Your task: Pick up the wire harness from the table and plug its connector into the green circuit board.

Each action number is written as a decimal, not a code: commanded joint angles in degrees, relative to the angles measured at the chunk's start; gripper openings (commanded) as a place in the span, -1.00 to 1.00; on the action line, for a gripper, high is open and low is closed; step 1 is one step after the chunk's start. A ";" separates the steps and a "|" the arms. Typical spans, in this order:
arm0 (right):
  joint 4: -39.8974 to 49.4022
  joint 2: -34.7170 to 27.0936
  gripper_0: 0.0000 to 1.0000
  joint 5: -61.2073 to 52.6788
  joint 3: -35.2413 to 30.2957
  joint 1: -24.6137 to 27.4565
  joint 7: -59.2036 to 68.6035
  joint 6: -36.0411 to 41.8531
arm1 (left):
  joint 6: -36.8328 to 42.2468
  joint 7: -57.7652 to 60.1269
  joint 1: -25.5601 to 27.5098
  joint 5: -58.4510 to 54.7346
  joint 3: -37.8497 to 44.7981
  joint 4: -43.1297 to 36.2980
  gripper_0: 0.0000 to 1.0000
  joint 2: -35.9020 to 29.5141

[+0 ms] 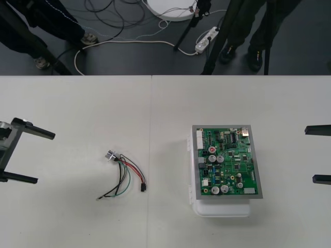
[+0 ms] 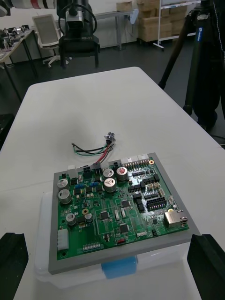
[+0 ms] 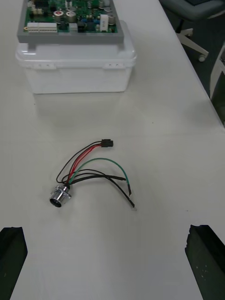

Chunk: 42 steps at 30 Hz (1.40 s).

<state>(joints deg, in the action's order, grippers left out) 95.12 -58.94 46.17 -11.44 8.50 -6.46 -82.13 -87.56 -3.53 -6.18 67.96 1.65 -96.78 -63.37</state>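
Front view: left end effector (image 1: 30, 156) waits spread at the bench's (image 1: 77, 113) left side, right end effector (image 1: 318, 154) spread opposite. Harness (image 1: 124, 174) lies loose between the left one and the board (image 1: 227, 163), unplugged. A pinch on its thin wires may slip, leaving the plug (image 1: 143, 187) dangling askew.

Front view: steeply down on plain light table (image 1: 77, 222). Right wrist: near green circuit board (image 2: 117, 206), facing red-black-green wire harness (image 2: 96, 151). Left wrist opposite, same pair.

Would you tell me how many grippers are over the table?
2: the left gripper, open, at the table's left side, left of the harness; the right gripper, open, at its right side.
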 commanded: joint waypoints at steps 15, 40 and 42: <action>-9.43 -9.44 1.00 -18.31 20.15 -7.80 -21.76 1.27 | 10.04 2.74 -13.42 12.55 -18.53 -4.83 1.00 -0.70; -16.46 -12.25 1.00 -28.50 40.71 -17.03 -38.54 -2.69 | 28.67 7.58 -28.98 28.89 -41.91 -6.06 1.00 -1.23; -16.46 -12.25 1.00 -29.29 41.77 -16.94 -38.98 -3.04 | 30.25 8.10 -30.12 30.39 -43.75 -6.23 0.99 -1.23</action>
<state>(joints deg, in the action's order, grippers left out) 78.70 -68.72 18.60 28.43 -7.12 -42.83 -84.16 -64.04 0.17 -32.02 96.09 -38.94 -101.24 -63.38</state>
